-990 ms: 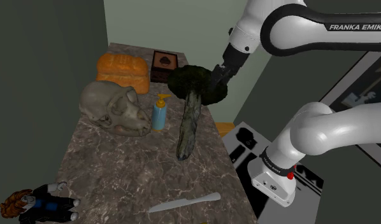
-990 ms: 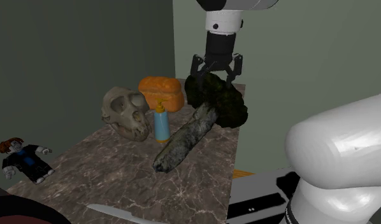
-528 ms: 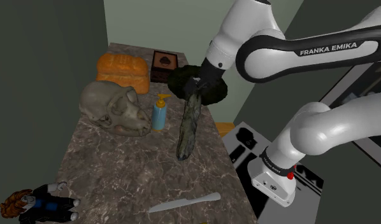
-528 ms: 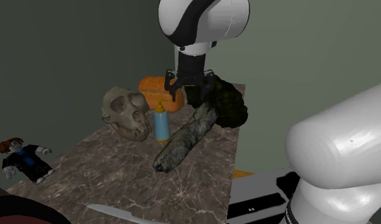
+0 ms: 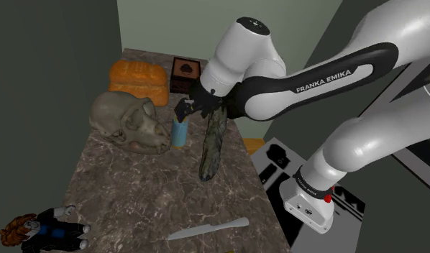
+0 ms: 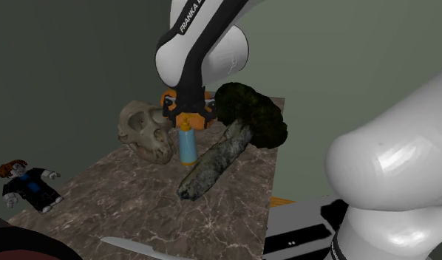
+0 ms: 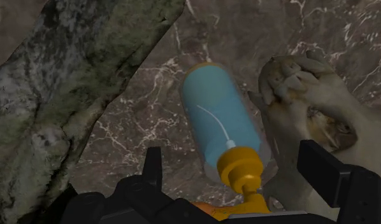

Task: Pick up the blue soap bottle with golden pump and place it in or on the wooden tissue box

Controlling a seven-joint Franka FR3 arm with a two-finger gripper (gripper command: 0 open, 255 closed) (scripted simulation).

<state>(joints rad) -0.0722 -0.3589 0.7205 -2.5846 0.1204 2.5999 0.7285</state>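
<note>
The blue soap bottle (image 5: 180, 132) (image 6: 187, 145) (image 7: 219, 114) with a golden pump (image 7: 241, 168) stands upright on the marble counter, between a skull and a big broccoli-like piece. My gripper (image 5: 183, 109) (image 6: 186, 114) (image 7: 231, 154) hovers open just above the pump. One finger is on either side of the pump and neither touches it. The brown wooden tissue box (image 5: 185, 70) sits at the counter's far end, beside an orange loaf.
A grey animal skull (image 5: 127, 121) (image 6: 145, 131) (image 7: 316, 121) stands close to the bottle. The dark green broccoli-like piece (image 5: 213, 144) (image 6: 242, 129) (image 7: 62, 83) leans on the other side. Also on the counter are an orange loaf (image 5: 138, 79), a knife (image 5: 206, 230) and a doll (image 5: 44, 230).
The arm swung from above the broccoli's head toward the shoulder view's left and came down. The open gripper now stands over the bottle's pump. Nothing on the counter moved.
</note>
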